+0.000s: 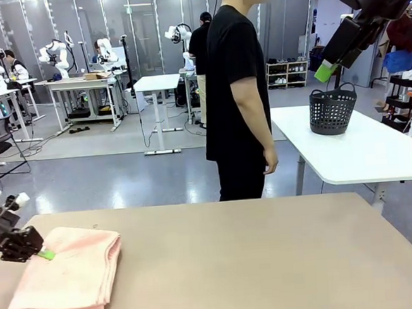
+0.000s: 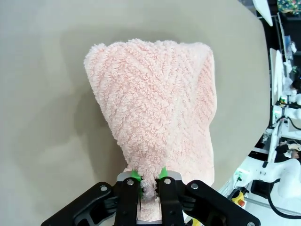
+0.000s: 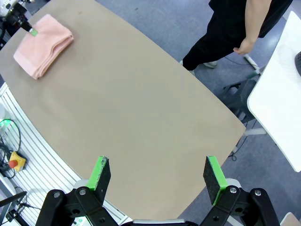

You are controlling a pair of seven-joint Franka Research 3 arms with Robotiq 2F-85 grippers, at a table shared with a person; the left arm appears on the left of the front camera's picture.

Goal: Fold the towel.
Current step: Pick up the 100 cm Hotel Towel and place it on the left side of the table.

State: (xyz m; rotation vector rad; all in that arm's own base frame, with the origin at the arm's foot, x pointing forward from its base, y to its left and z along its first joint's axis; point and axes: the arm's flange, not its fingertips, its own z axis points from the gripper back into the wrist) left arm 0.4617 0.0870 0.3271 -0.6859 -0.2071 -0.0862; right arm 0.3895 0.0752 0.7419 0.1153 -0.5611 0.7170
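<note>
Pinched between the green pads of the left gripper (image 2: 149, 181) is a bunched fold of the towel (image 2: 160, 108), the jaws closed tight on the terry; from the pinch the pink cloth fans outward across the tan table (image 2: 42, 94), its herringbone ribs plain in the left wrist view. Seen from the front, that gripper (image 1: 43, 253) sits at the towel's (image 1: 69, 277) left edge, low over the table's (image 1: 270, 263) left end, where the towel lies folded in a thick pad, layers showing along its near edge. High at the upper right hangs the right gripper (image 1: 325, 72), well apart from the table; its own camera shows the fingers (image 3: 214, 173) spread wide, holding nothing, with the towel (image 3: 43, 44) far off. Beyond the far edge stands a person (image 1: 237, 96) in black; behind, a dark basket (image 1: 332, 109) rests on a white table (image 1: 375, 150).
</note>
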